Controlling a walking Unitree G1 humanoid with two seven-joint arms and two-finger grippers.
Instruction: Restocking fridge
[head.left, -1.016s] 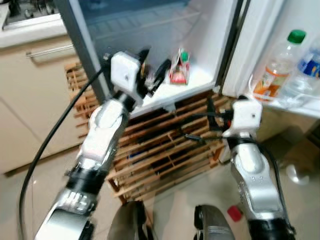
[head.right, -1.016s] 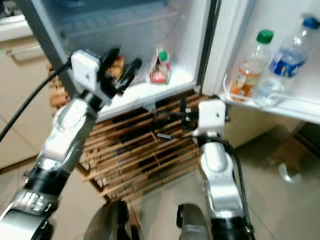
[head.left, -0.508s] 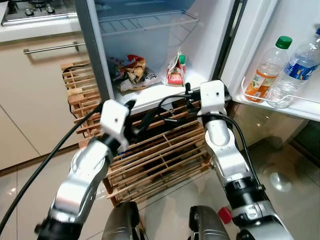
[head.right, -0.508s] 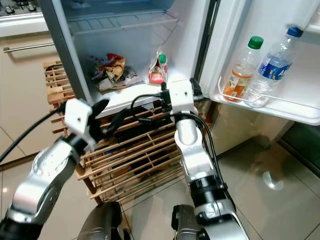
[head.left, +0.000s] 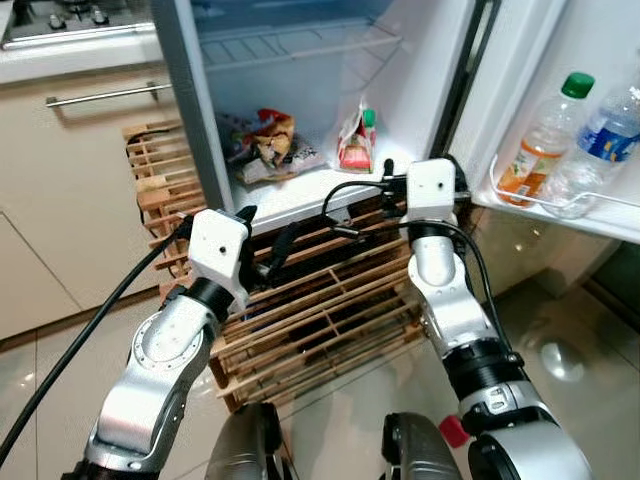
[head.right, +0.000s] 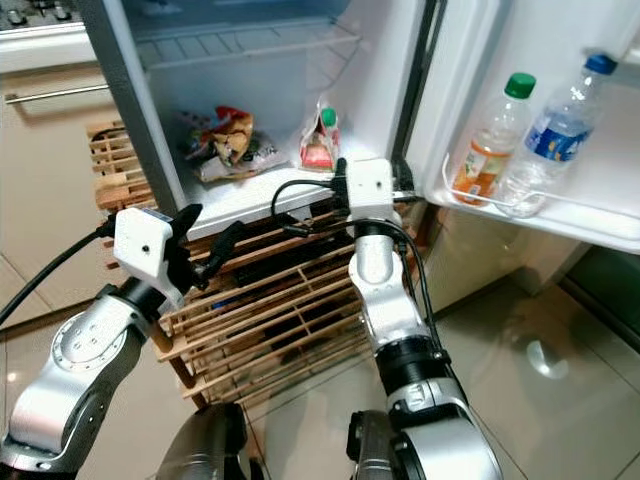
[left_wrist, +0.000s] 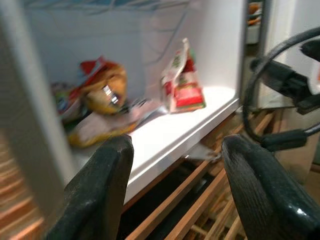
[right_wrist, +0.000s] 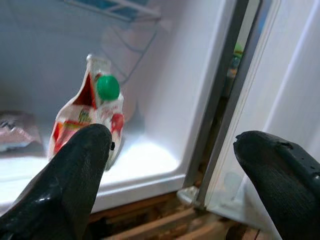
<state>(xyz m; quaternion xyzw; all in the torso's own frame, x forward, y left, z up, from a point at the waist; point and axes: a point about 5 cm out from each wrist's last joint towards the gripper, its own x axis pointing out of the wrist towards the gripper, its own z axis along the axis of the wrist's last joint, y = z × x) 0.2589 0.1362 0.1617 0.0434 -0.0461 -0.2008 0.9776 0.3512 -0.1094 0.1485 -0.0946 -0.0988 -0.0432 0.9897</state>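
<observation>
While both end effectors gape empty, left end effector (left_wrist: 175, 190), right end effector (right_wrist: 170, 190), blurry snack bags (left_wrist: 97, 107), probably.

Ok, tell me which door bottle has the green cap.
The orange-labelled bottle, nearer the fridge interior; the blue-labelled water bottle beside it has a blue cap.

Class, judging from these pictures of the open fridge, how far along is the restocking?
Done: snack bags and a green-capped pouch sit on the fridge shelf; two bottles stand in the door rack. In hand: nothing; the left gripper and right gripper are both open, in front of the shelf edge above a wooden rack. Left: no further items to load are visible.
</observation>
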